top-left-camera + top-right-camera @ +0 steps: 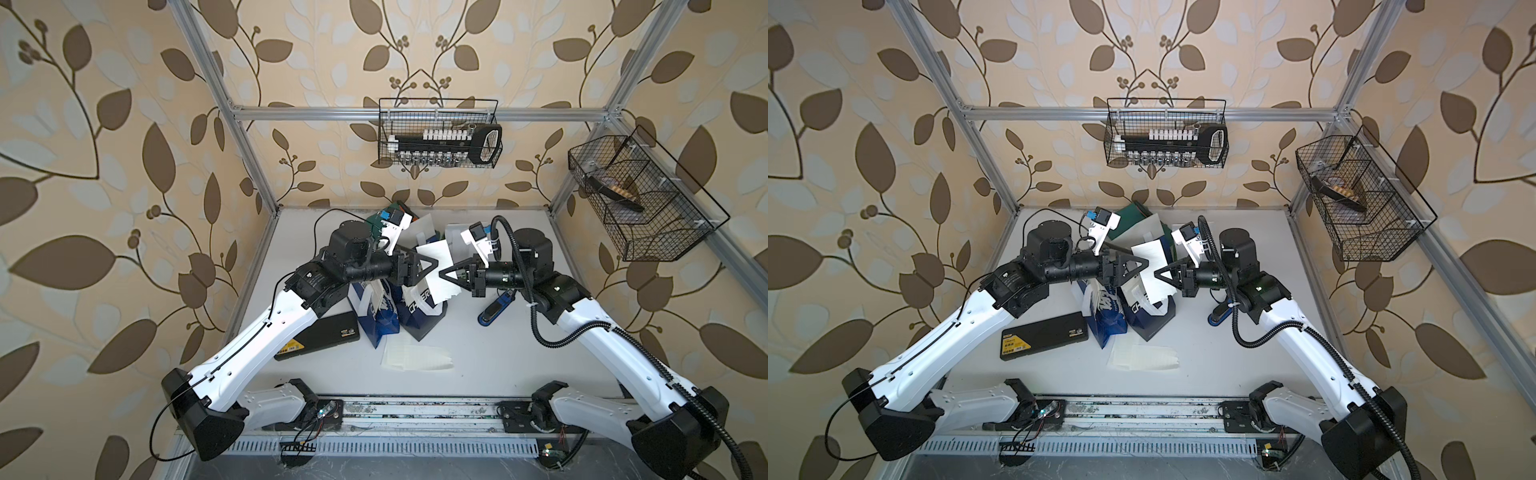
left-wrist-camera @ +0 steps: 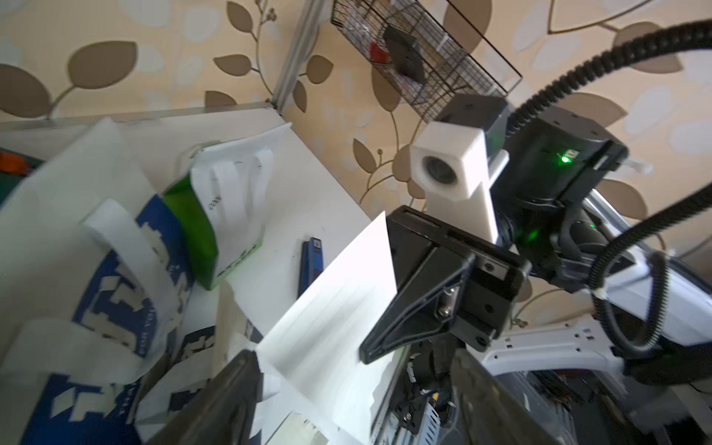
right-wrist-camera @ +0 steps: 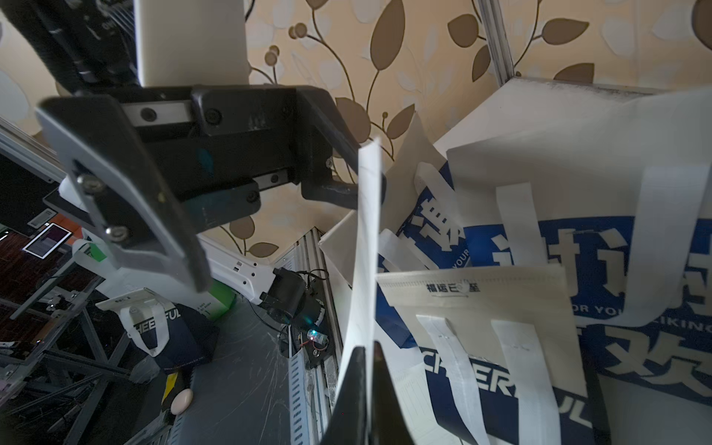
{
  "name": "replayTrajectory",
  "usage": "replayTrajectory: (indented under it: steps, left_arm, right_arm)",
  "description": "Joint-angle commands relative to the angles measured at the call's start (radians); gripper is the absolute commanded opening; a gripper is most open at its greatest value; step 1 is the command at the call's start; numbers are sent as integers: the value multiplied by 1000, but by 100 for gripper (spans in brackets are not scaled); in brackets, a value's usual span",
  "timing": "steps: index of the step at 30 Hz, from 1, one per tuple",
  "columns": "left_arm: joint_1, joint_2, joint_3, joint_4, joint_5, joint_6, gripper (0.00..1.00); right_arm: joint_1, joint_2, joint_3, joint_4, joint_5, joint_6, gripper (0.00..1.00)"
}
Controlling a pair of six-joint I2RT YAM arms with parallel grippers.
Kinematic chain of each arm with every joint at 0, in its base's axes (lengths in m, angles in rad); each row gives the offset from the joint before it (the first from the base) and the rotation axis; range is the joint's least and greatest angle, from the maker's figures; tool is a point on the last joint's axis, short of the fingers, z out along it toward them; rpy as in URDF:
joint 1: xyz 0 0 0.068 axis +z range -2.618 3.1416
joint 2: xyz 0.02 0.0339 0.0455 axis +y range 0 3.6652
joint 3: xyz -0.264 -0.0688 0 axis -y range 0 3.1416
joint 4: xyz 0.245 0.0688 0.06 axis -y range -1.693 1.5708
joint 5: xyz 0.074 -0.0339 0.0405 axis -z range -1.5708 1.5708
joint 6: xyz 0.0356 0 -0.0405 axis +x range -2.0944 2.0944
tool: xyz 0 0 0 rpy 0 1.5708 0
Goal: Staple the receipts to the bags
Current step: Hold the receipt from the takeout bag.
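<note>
Facing tip-to-tip above bags [image 1: 415,309]: right pincer [image 1: 443,274] clamping receipt [image 2: 335,304], left pincer [image 1: 435,262] spread wide.

Receipt [image 1: 434,252]: plain white, faint grey print.
Loose receipts [image 1: 417,357]: white, faintly lined.
Navy bags [image 1: 415,309]: navy and white, white lettering, white handles.
Green bag [image 2: 200,231]: green and white.
Stapler [image 1: 492,311]: blue and black.
Flat box [image 1: 328,334]: black, yellow label.
Wallpaper [image 1: 104,208]: beige, brown leaf-and-vine pattern.
Wire baskets [image 1: 384,137]: black.
</note>
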Motion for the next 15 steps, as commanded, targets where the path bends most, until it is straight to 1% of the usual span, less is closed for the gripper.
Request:
replayTrajectory:
  steps: [1, 6, 9, 12, 15]
  left_arm:
    - [15, -58, -12, -25, -167, 46, 84]
    - [17, 24, 50, -143, -155, 111, 84]
    - [17, 49, 55, -160, -143, 135, 84]
    - [17, 55, 55, -172, -128, 153, 84]
    - [17, 59, 64, -195, -104, 173, 84]
  right_arm:
    - [2, 13, -15, -43, 33, -54, 0]
    - [16, 67, -27, -85, 15, -102, 0]
    - [32, 84, -33, -96, -4, -127, 0]
    - [55, 101, -35, -130, 2, -162, 0]
    - [62, 108, -51, -137, 10, -166, 0]
